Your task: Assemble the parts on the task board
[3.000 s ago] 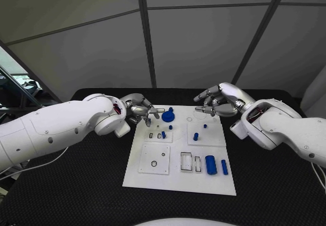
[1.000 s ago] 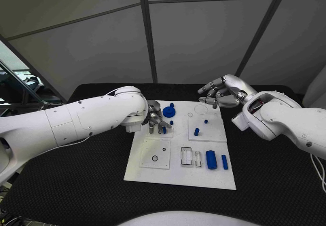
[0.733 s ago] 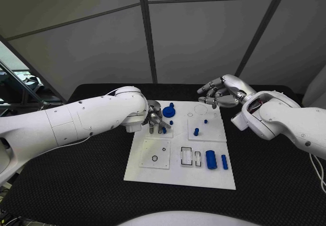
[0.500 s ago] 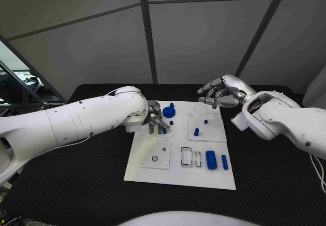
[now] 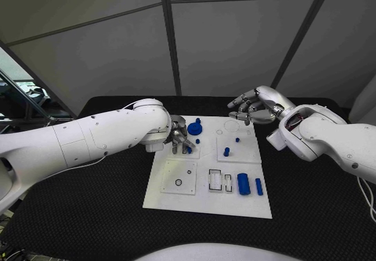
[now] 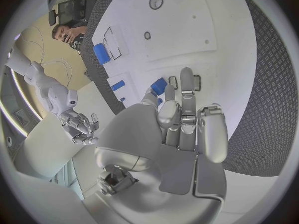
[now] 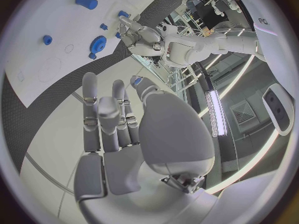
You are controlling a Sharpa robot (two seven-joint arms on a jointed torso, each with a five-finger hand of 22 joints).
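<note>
The task board (image 5: 205,202) is white, lying on a black table (image 5: 86,217) with a fine dotted weave. The gear (image 5: 194,129), the cylinder (image 5: 243,184) and the small pegs (image 5: 225,152) are blue. Both arms are white, and the left hand (image 5: 177,140) and right hand (image 5: 249,110) are silver.

No legible text, label, brand, number or sign is found on the board (image 5: 205,204), the parts, the hands or the table (image 5: 94,217). A faint mark at the right wrist view's rim cannot be read.
</note>
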